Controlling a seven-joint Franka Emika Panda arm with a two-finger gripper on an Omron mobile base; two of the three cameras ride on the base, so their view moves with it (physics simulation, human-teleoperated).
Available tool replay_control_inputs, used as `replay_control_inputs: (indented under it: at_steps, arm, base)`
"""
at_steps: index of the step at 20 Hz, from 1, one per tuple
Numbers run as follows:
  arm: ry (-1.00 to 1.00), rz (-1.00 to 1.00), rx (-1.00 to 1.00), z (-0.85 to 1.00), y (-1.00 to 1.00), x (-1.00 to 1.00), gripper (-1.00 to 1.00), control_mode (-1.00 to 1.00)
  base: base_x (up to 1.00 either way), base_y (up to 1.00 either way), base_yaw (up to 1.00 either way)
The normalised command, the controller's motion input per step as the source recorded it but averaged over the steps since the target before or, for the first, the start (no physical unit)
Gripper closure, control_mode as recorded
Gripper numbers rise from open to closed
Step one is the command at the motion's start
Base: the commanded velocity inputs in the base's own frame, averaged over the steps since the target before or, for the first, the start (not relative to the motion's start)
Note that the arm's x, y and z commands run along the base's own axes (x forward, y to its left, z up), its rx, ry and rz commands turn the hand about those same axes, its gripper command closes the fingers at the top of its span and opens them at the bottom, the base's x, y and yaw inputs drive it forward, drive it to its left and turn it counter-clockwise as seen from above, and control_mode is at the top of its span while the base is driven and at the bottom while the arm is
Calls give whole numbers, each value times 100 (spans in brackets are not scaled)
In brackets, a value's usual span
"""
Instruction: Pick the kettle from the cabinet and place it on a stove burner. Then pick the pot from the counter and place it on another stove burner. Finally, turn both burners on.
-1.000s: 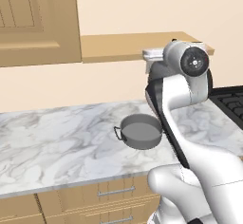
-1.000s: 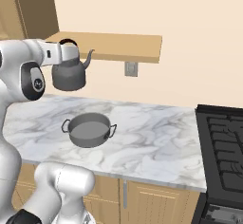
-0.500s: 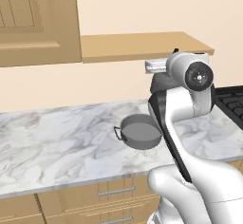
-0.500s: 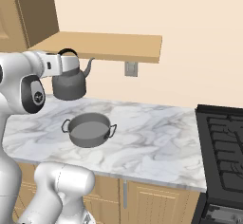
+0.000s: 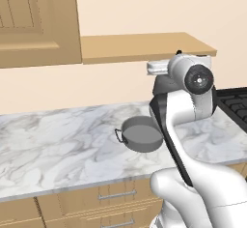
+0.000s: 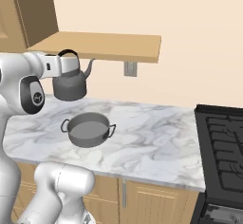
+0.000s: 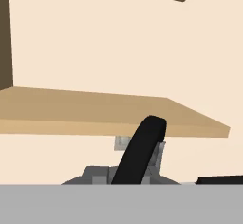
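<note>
In the right base view the dark grey kettle [image 6: 70,84] hangs in the air above the left part of the white marble counter [image 6: 156,144]. My gripper [image 6: 70,62] is shut on its black arched handle [image 7: 142,155]. The kettle is out in front of the tan cabinet shelf [image 6: 107,45] and lower than it. The wide grey pot [image 6: 88,129] sits on the counter just below and right of the kettle. In the left base view my arm covers the kettle, with the pot [image 5: 141,134] beside the arm. The black stove burners [image 6: 227,144] lie at the right.
The panelled cabinet door [image 5: 34,21] hangs at the upper left. A grey wall outlet [image 6: 130,68] sits under the shelf's right end. Wooden drawers with bar handles [image 5: 116,194] run below the counter edge. Bare marble lies between the pot and the stove.
The kettle has sunk a little while held, ending closer above the pot. The arm's elbow has dropped lower in the left base view.
</note>
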Motion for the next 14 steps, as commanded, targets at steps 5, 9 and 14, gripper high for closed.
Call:
replay_control_inputs:
  at_steps: [5, 9, 14]
  arm:
    - [0, 0, 0, 0, 0, 0, 100, 100]
    - [0, 0, 0, 0, 0, 0, 100, 100]
    - [0, 0, 0, 0, 0, 0, 100, 100]
  base:
    - [-30, -48, -2]
    - [-53, -42, -6]
    - [-51, -42, -9]
